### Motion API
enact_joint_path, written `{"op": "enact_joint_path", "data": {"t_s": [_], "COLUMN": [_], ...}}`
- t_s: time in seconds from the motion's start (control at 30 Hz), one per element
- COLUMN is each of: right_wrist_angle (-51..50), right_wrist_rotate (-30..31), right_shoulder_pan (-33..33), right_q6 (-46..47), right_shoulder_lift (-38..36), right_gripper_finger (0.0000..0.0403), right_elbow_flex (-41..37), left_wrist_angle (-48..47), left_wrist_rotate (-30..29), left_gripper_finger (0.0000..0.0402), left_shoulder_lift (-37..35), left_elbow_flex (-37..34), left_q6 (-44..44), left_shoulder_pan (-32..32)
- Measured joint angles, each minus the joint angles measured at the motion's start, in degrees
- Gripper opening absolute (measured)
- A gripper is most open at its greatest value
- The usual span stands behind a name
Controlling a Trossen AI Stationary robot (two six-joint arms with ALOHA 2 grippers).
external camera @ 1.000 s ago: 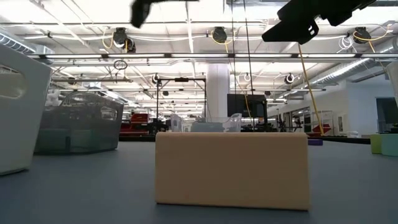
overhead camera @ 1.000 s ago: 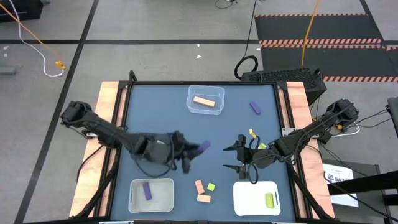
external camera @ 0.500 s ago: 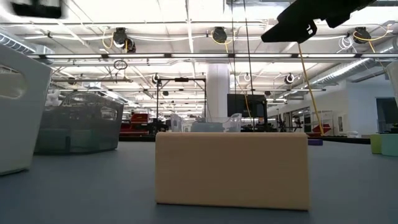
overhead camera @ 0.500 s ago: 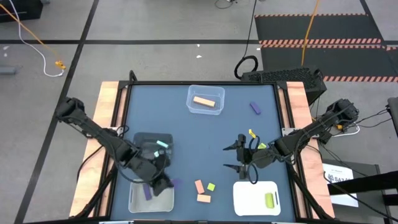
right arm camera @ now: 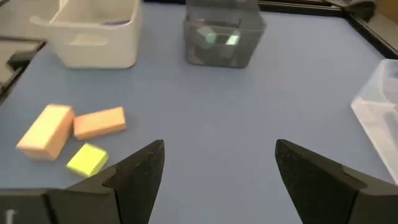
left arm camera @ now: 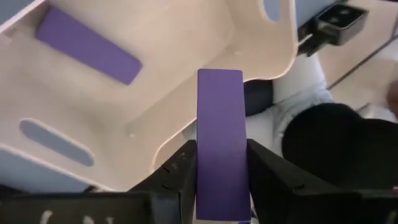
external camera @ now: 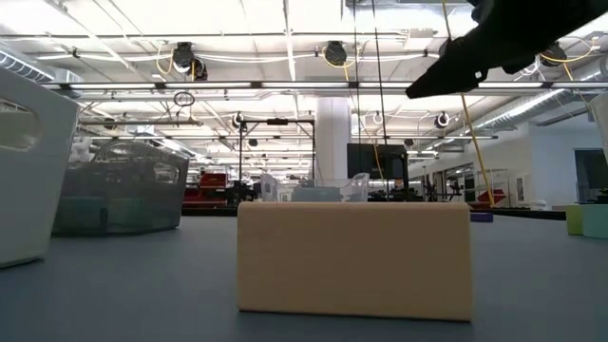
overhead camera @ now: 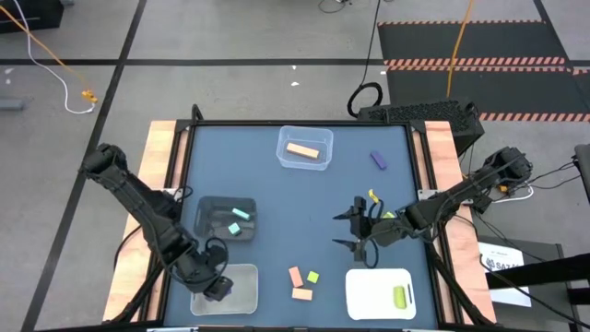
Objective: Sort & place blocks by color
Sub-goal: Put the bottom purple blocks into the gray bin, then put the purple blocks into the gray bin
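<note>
**Purple bar held over white bin, release pending**

Left gripper (left arm camera: 221, 180): clamped on a purple bar (left arm camera: 221, 143), long axis running straight out along the fingers. Poised above the near-left white bin (left arm camera: 186, 74), bar tip just over its rim; a second purple bar (left arm camera: 87, 45) lying flat inside. Likely next: ease further over the hollow before letting go.

Right gripper (right arm camera: 214, 165): fingers spread wide, empty, hovering right of centre. Nearer arm to two orange blocks (right arm camera: 99, 122) and a yellow-green cube (right arm camera: 86, 159) loose on the table (right arm camera: 249, 118).
</note>
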Motion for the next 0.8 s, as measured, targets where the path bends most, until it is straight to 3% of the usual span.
{"op": "enact_joint_path", "data": {"t_s": [0.4, 0.8], "right_wrist_angle": [-4.0, -30.9], "right_wrist_rotate": [-1.4, 1.0], "right_shoulder_pan": [-3.1, -16.9], "right_q6": [0.3, 9.8], "right_shoulder_lift": [-2.0, -15.7], "right_gripper_finger": [0.0297, 0.0297], "right_elbow_flex": [0.0, 0.0], "left_wrist_angle": [-6.2, -7.2], "left_wrist_rotate": [-0.2, -0.5], "left_gripper_finger": [0.021, 0.0267], "left_shoulder_lift": [0.0, 0.0], "left_elbow_flex": [0.0, 0.0], "left_q6": [-1.3, -4.6], "left_shoulder_pan": [0.3, 1.5]}}
